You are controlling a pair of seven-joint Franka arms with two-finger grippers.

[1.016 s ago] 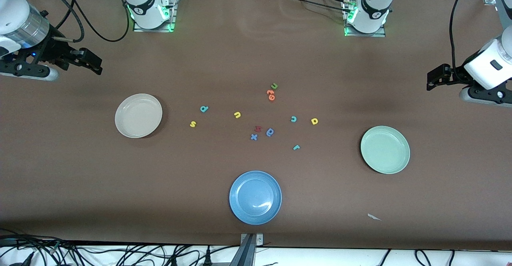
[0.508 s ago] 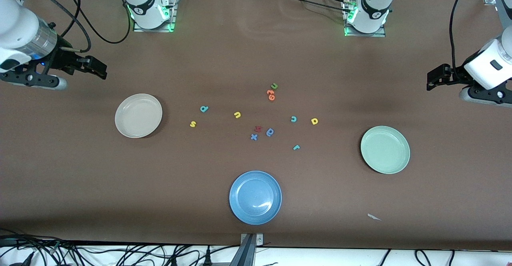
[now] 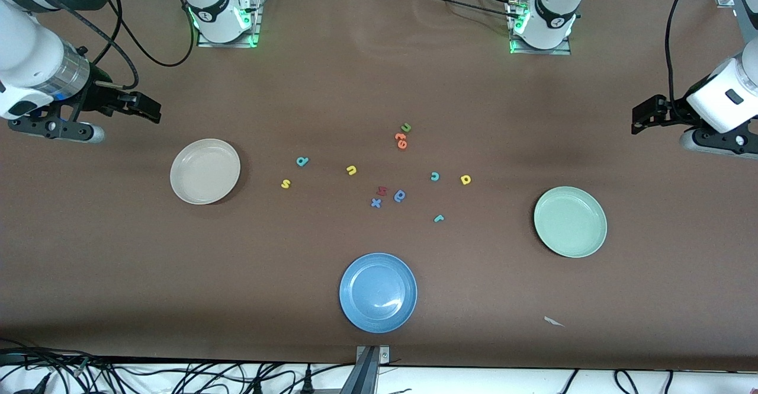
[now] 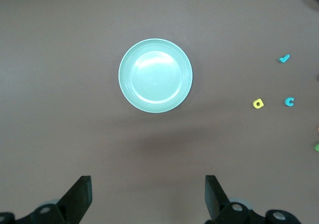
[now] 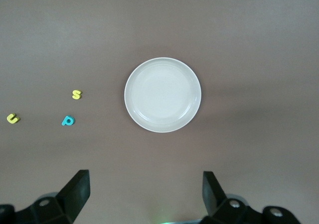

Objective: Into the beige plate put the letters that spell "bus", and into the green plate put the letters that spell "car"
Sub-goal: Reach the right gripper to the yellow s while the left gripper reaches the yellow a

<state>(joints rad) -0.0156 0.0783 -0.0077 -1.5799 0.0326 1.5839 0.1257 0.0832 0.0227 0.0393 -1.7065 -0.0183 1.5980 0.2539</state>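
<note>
Foam letters, teal b [image 3: 302, 161], yellow u [image 3: 351, 170] and s [image 3: 285, 184], lie on the worktop beside the empty beige plate [image 3: 183, 188]. Teal c [image 3: 434, 176], r [image 3: 438, 218] and yellow a [image 3: 465, 179] lie near the empty green plate [image 3: 548, 233]. Left gripper [image 3: 642, 118] and right gripper [image 3: 145, 109] hover at the worktop's ends, fingers spread.

You are looking at a robotics lab bench: a wide table under a brown paper cover [image 3: 331, 86], two white robot arm bases [image 3: 220, 12] bolted on with green status lights, and loose black cables [image 3: 177, 376] trailing along the white edge nearest the camera.
</note>
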